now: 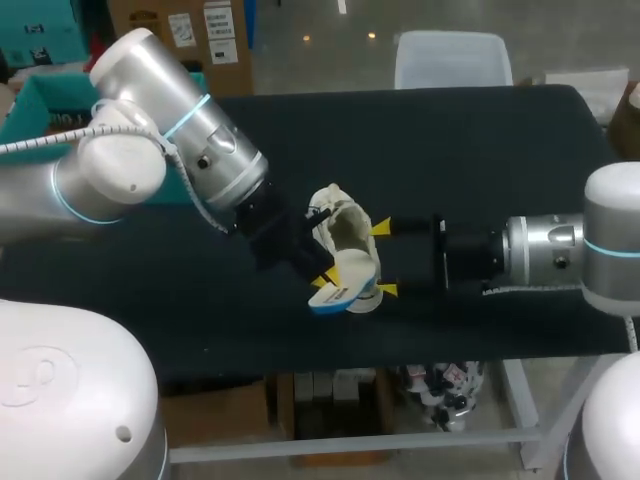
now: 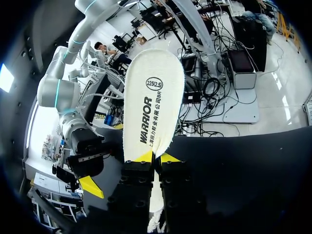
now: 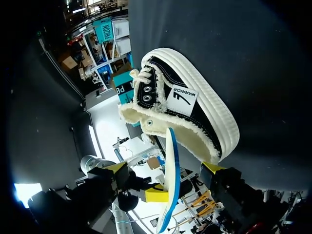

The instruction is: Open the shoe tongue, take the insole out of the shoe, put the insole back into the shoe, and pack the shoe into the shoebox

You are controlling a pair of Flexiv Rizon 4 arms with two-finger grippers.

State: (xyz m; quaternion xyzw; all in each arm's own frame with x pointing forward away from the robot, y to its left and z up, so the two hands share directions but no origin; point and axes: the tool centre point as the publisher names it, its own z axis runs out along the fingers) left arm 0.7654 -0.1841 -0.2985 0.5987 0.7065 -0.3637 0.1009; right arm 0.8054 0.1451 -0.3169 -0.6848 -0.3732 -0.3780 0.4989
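A black-and-cream shoe (image 1: 345,232) stands upright in the middle of the black table (image 1: 480,150), with its opening facing up. My left gripper (image 1: 328,275) is shut on one end of the white, blue-edged insole (image 1: 335,292), just outside the shoe's opening. The left wrist view shows the insole (image 2: 153,97) standing out from the yellow tips of that gripper (image 2: 156,157). My right gripper (image 1: 384,259) is open, its two tips both along the shoe's right side. In the right wrist view, the shoe (image 3: 185,112) lies ahead of this gripper (image 3: 165,168), with the insole's edge (image 3: 170,185) between.
A teal box (image 1: 35,105) sits at the far left, partly hidden behind my left arm. The table's front edge runs close below the shoe. Bare black cloth stretches behind the shoe and to the right.
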